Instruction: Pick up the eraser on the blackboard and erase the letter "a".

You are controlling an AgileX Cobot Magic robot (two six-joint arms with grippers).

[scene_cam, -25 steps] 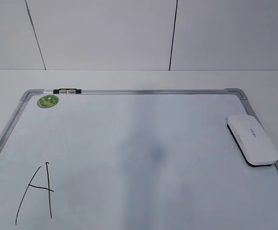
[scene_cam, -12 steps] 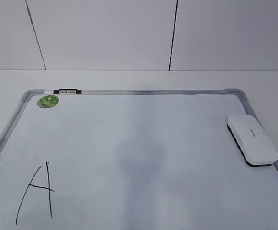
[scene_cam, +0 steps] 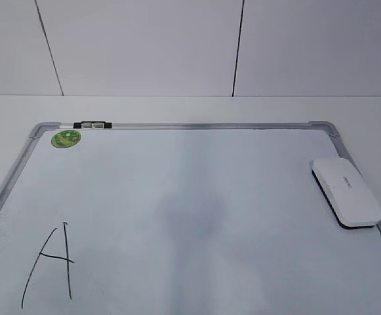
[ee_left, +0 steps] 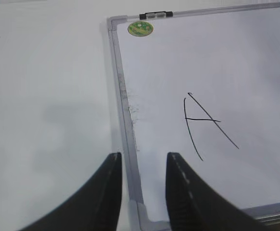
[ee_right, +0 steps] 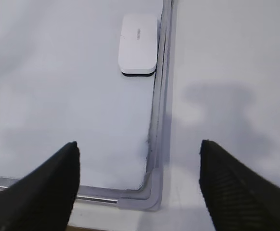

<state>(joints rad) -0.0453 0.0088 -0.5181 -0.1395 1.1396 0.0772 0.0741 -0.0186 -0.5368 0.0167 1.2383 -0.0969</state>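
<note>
The eraser (scene_cam: 346, 191), a white oblong block with a dark base, lies on the blackboard (scene_cam: 210, 125) against its right frame. It also shows in the right wrist view (ee_right: 139, 43), far ahead of my right gripper (ee_right: 139, 144). That gripper is wide open and empty above the board's near right corner (ee_right: 152, 192). My left gripper (ee_left: 143, 161) is open and empty, straddling the board's left frame (ee_left: 123, 96) near the front corner. No small letter "a" shows in any view. Neither gripper appears in the exterior view.
A large capital A (scene_cam: 49, 266) is drawn at the board's front left, also in the left wrist view (ee_left: 205, 122). A round green sticker (scene_cam: 65, 138) and a small black-and-silver marker (scene_cam: 92, 124) sit at the far left corner. White table surrounds the board.
A faint shadow on the middle of the board has shifted slightly. The eraser and the board have not moved.
</note>
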